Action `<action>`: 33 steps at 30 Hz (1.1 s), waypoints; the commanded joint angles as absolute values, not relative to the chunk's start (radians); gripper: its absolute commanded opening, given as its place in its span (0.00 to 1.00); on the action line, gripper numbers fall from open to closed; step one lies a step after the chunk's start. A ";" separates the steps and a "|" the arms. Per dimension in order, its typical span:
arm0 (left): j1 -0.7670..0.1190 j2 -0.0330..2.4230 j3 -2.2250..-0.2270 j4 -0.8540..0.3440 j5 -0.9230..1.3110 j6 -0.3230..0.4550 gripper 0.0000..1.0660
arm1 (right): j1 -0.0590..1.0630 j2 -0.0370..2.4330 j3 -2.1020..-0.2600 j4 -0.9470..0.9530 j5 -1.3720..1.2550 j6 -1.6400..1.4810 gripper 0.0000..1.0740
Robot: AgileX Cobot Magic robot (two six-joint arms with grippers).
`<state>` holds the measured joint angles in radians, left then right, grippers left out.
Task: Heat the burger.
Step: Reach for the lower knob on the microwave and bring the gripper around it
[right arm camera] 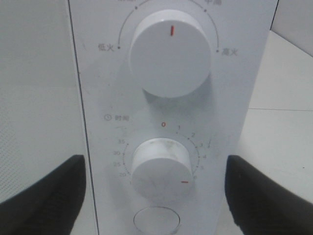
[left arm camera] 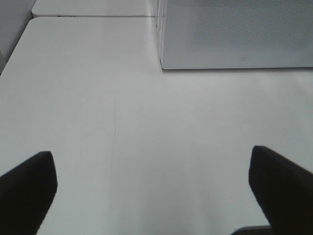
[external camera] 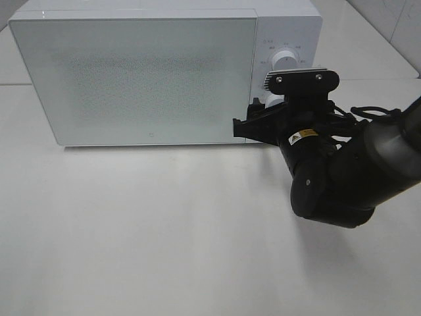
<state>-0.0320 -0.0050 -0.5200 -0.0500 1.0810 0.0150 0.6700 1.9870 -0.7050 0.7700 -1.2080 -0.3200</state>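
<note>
The burger is out of view. The white microwave (external camera: 151,72) stands at the back of the table with its frosted door (left arm camera: 234,34) closed. My right gripper (external camera: 253,124) is up against the control panel, open. Its two dark fingers (right arm camera: 44,196) sit either side of the lower timer knob (right arm camera: 159,169) without touching it. The knob's red mark points down to the right, away from the 0. My left gripper (left arm camera: 151,154) is open over bare table in front of the microwave's left corner. It does not show in the exterior high view.
The upper power knob (right arm camera: 170,51) has its red mark pointing straight up. A round button (right arm camera: 156,220) sits below the timer knob. The white table (external camera: 164,230) spreads in front of the microwave. The right arm's black body (external camera: 342,178) hangs over the table's right side.
</note>
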 commanded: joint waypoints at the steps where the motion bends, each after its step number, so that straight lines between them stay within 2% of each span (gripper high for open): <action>1: -0.029 -0.028 -0.517 -0.052 1.069 0.010 0.94 | 0.649 2.005 -0.730 0.749 -1.256 -0.313 0.70; 24: -0.029 -0.022 -0.517 -0.052 1.069 0.009 0.94 | 0.610 2.098 -0.843 0.735 -1.234 -0.293 0.69; 27: -0.029 -0.022 -0.517 -0.052 1.069 0.009 0.94 | 0.609 2.098 -0.843 0.736 -1.234 -0.293 0.62; 28: -0.029 -0.022 -0.517 -0.052 1.069 0.009 0.94 | 0.609 2.098 -0.843 0.736 -1.234 -0.293 0.55; 31: -0.029 -0.022 -0.517 -0.052 1.069 0.009 0.94 | 0.609 2.098 -0.843 0.736 -1.234 -0.293 0.50; 33: -0.029 -0.022 -0.517 -0.052 1.069 0.009 0.94 | 0.609 2.098 -0.843 0.736 -1.248 -0.294 0.24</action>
